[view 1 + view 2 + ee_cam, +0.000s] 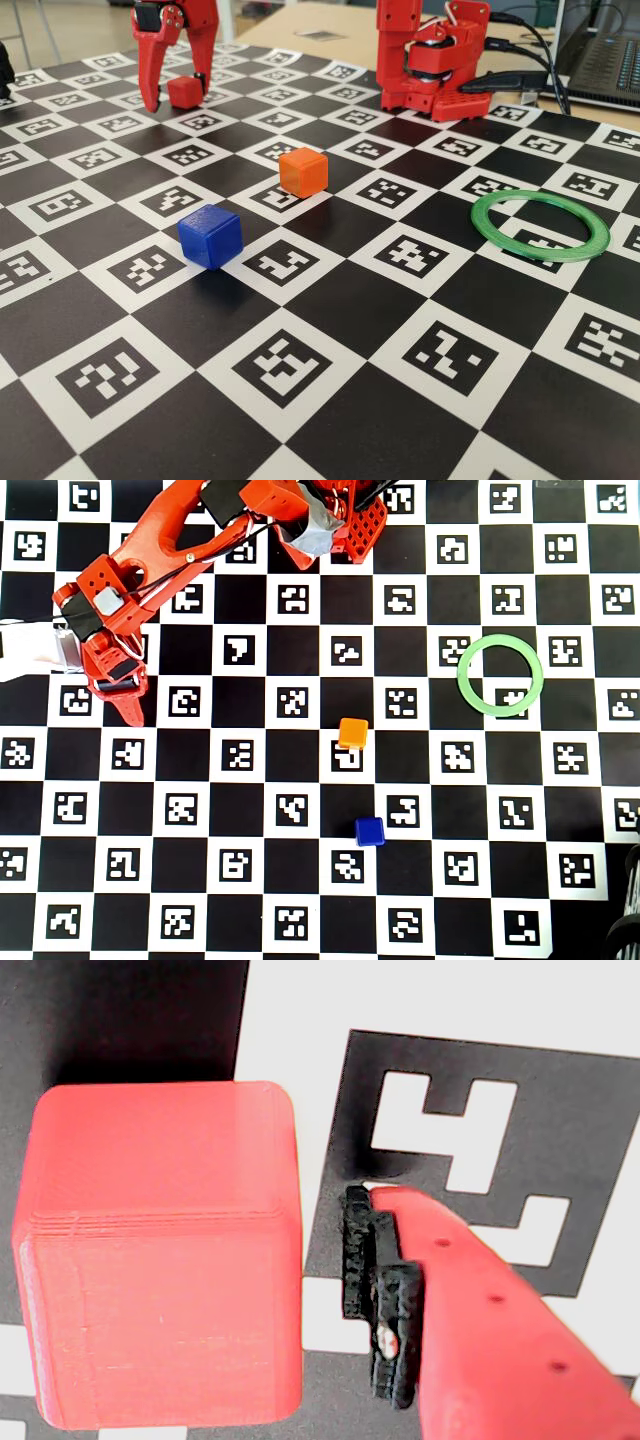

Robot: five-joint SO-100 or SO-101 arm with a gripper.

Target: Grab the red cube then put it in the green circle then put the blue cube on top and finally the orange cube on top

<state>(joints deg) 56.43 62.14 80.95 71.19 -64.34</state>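
Red cube (pixel 185 92) between open end effector (pixel 178 100) fingers, resting on board.

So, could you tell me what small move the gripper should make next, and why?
Probably close the fingers on the red cube. In the fixed view the gripper stands open astride it, fingertips down at the board, and the wrist view shows a finger just beside the cube with a narrow gap. The green circle is empty, so red goes first.
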